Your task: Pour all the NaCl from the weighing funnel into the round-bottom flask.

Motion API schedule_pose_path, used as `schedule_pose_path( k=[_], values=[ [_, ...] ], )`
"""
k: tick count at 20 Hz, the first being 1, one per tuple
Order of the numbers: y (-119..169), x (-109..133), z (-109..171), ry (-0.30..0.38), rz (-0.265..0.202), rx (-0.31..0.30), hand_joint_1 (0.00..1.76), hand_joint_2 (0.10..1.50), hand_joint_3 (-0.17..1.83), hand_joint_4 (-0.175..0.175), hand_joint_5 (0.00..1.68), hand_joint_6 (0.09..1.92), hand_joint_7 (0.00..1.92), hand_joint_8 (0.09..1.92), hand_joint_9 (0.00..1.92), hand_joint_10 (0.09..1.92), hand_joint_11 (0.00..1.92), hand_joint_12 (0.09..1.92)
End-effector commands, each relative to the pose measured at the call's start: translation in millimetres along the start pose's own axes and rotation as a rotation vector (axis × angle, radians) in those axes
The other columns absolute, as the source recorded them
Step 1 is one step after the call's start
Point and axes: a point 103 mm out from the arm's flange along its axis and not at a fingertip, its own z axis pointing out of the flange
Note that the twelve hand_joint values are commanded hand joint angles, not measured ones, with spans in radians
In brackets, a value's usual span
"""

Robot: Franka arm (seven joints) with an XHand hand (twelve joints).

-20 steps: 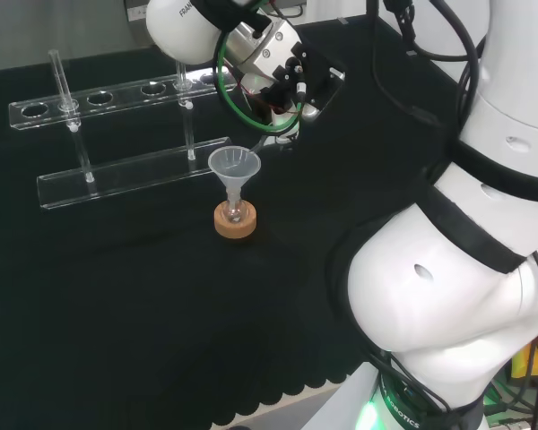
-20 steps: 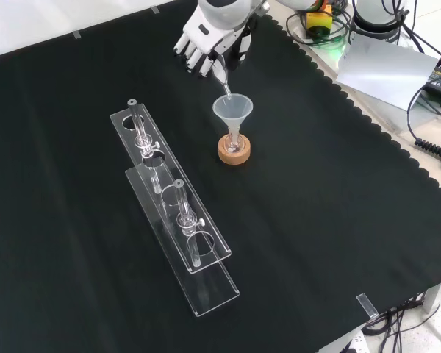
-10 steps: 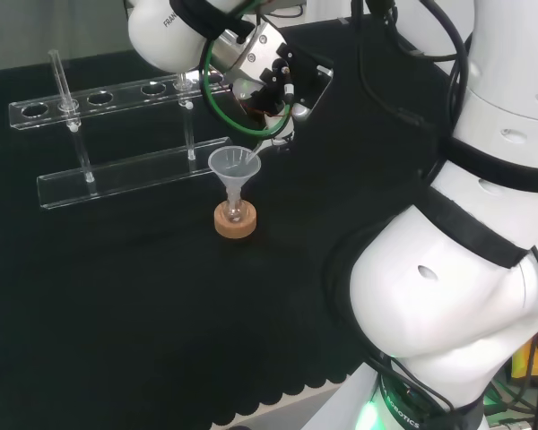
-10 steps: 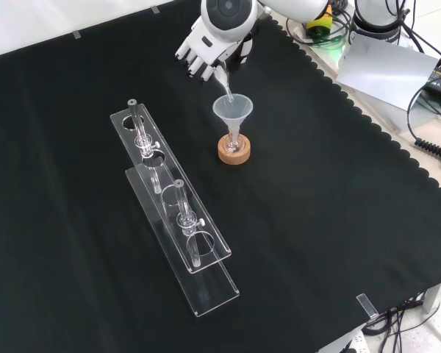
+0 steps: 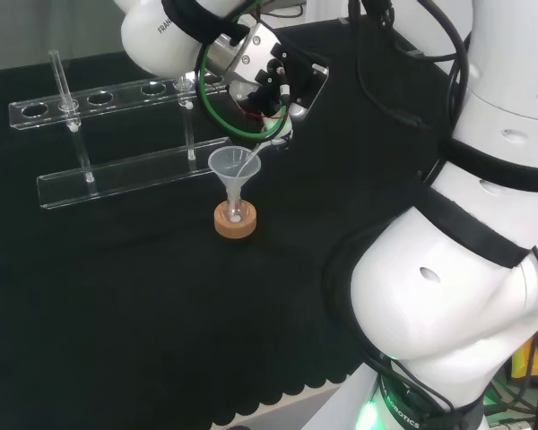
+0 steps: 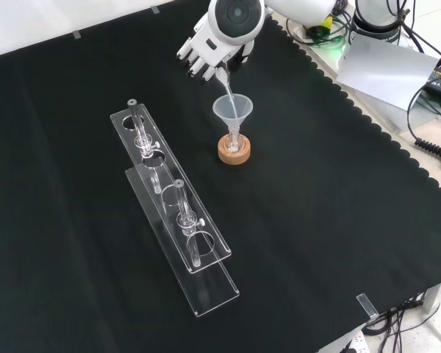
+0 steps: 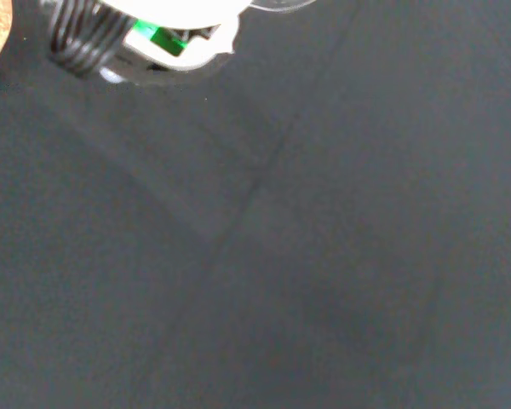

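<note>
Over the last second: hand (image 5: 271, 85) stayed about in place in the head view, its wrist link now more leftward against the rack. In the front view, rolled further, with the round grey cap on the wrist link turned more squarely toward the camera and the fingers (image 6: 198, 59) swung a little to the right and down. Weighing funnel (image 6: 225, 81) tipped steeper, spout reaching deeper into the mouth of the clear funnel (image 5: 234, 165). A small white patch now visible low in the round-bottom flask (image 5: 236, 214), inside the cork ring (image 5: 235, 224).
</note>
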Motion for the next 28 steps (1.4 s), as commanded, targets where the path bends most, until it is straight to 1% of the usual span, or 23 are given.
schedule_pose_path(
  k=[1,6,12,18,28],
  values=[
    [-1,2,-4,-0.036,0.006,0.007,1.08,0.7,0.71,0.175,1.11,0.97,0.53,0.66,0.78,0.49,0.47,1.28],
    [-1,4,-7,-0.035,0.015,0.026,1.08,0.7,0.71,0.175,1.11,0.97,0.52,0.66,0.78,0.49,0.47,1.28],
    [-1,6,-13,-0.073,0.018,0.046,1.08,0.71,0.7,0.175,1.11,0.97,0.52,0.66,0.77,0.49,0.47,1.28],
    [1,9,-19,-0.09,0.016,0.075,1.08,0.71,0.7,0.175,1.11,0.97,0.51,0.66,0.77,0.49,0.46,1.28],
    [2,13,-28,-0.123,0.017,0.101,1.08,0.71,0.7,0.175,1.11,0.98,0.51,0.66,0.76,0.49,0.46,1.28]
  ],
)
